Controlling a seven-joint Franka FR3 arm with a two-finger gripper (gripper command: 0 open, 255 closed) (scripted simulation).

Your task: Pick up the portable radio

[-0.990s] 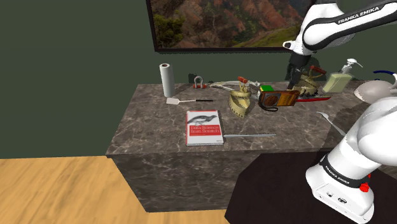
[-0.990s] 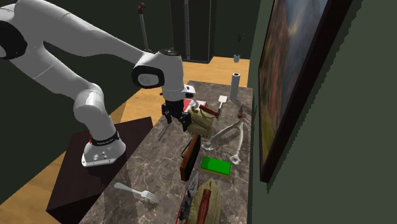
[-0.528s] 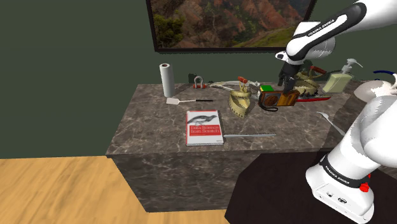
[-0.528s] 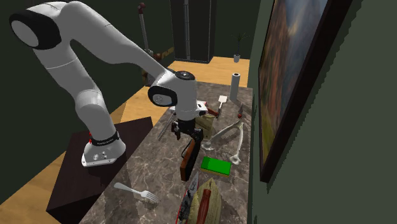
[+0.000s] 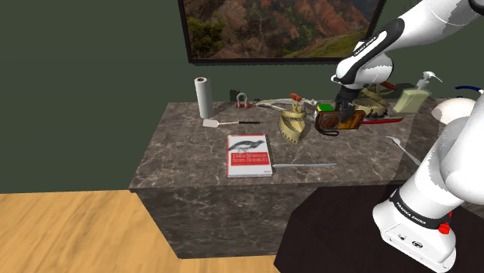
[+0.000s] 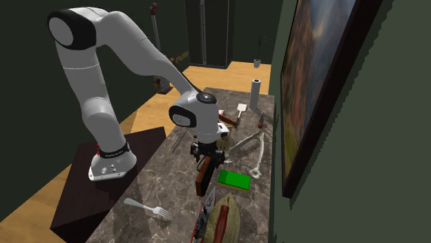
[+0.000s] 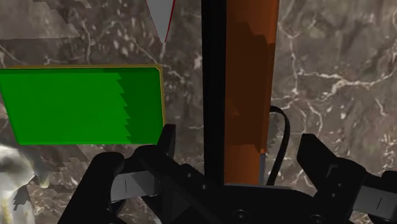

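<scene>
Straddling the brown radio [image 7: 251,76] with the gripper [image 7: 236,153] spread wide, not touching; likely needing centring on the radio and deeper seating before squeezing.

Orange-brown radio [image 7: 251,83], green box [image 7: 76,105], dark white-veined counter [image 7: 331,63]

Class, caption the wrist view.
Open black gripper straddling a slim orange-brown radio beside a flat green box.

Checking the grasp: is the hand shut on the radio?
No: the hand is open, its fingers flanking the radio without touching it.
</scene>
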